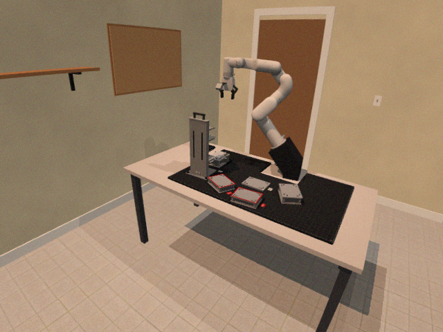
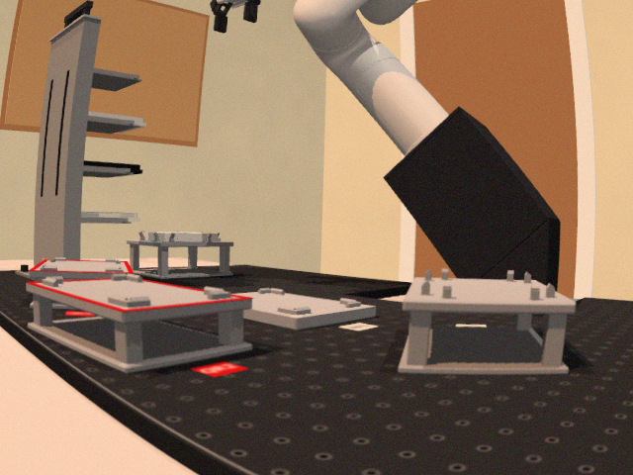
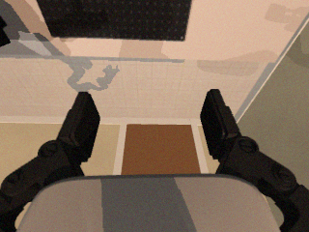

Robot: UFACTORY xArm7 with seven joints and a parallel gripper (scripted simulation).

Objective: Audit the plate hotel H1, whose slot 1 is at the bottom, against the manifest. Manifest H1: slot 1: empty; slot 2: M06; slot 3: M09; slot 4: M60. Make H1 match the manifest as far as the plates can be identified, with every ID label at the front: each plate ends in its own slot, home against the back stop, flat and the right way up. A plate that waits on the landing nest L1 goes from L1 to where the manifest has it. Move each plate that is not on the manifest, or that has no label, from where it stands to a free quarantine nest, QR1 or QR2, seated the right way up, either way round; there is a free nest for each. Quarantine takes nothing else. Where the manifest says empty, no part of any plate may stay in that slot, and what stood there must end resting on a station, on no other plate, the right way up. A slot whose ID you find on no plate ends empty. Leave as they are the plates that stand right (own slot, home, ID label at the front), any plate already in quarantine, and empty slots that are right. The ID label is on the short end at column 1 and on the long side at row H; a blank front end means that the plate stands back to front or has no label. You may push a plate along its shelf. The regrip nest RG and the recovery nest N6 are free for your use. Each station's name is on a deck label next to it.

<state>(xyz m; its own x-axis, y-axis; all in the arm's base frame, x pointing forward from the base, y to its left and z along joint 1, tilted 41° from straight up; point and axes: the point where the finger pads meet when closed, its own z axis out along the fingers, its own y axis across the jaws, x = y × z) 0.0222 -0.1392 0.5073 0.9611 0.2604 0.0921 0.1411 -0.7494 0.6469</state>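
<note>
the gripper (image 1: 226, 93) hangs high in the upper middle of the top view, well above the table (image 1: 357, 246), its two dark fingers spread wide with nothing between them. in the exterior view only its fingertips show, at the top edge left of centre.

the plate hotel (image 1: 199, 146) stands left of centre in the top view, at the left end of the black mat (image 1: 322, 210). in the exterior view it fills the left side as a grey tower with four shelves; the third from the top carries a dark plate (image 2: 113, 168), and the other shelves look pale, though whether they hold plates cannot be told from this side.

just right of the hotel a low raised nest (image 2: 178, 249) holds a pale plate (image 2: 176, 237). two red-edged nests sit at lower left of the exterior view, the nearer one (image 2: 137, 301) in front of the farther one (image 2: 79, 266). a flat grey nest (image 2: 307, 311) lies at centre, and a raised grey nest (image 2: 488, 301) stands at right. the arm's black base (image 2: 475, 209) rises behind it.
</note>
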